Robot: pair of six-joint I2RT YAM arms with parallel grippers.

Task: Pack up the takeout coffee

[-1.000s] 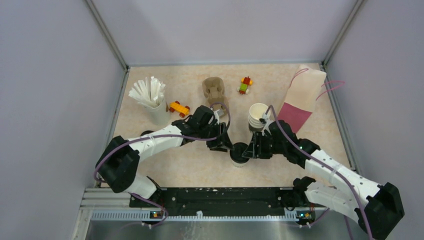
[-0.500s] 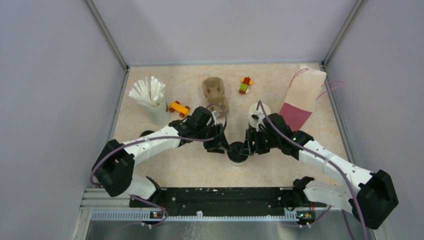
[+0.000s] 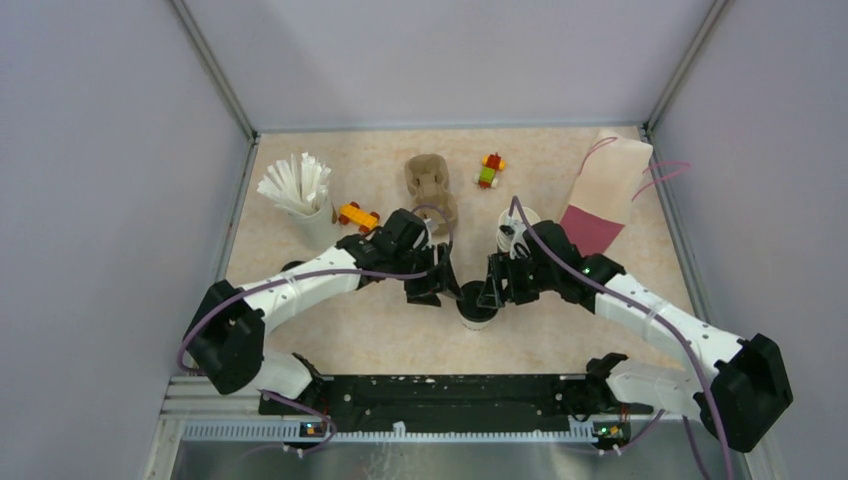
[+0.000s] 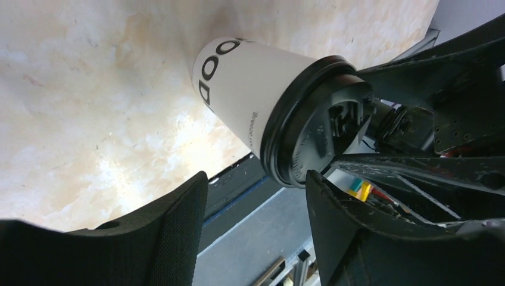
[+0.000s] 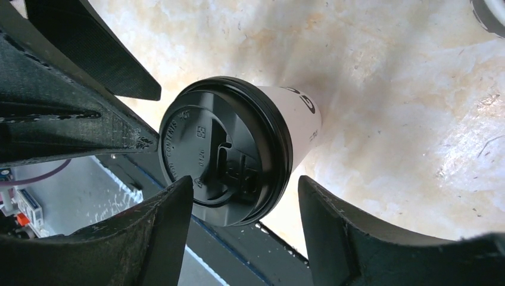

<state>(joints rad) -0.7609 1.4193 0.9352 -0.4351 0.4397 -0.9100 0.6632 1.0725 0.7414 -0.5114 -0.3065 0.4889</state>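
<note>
Lidded cup (image 3: pixel 477 306) stood upright on the table (image 3: pixel 380 335), just ahead of and between left end effector (image 3: pixel 437 292) and right end effector (image 3: pixel 492 292); both gaped wide, empty; right seemingly nearer.

beige cup of white sticks (image 3: pixel 305 203), orange toy car (image 3: pixel 357 215), pulp tray (image 3: pixel 428 181), block toy (image 3: pixel 490 170), paper bag (image 3: pixel 606 198).

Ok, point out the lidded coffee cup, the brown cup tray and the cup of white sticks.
lidded coffee cup (image 5: pixel 223 161), right wrist view, middle of black lid.
brown cup tray (image 3: pixel 428 180), top view, its moulded top.
cup of white sticks (image 3: pixel 320 233), top view, its side wall.
</note>
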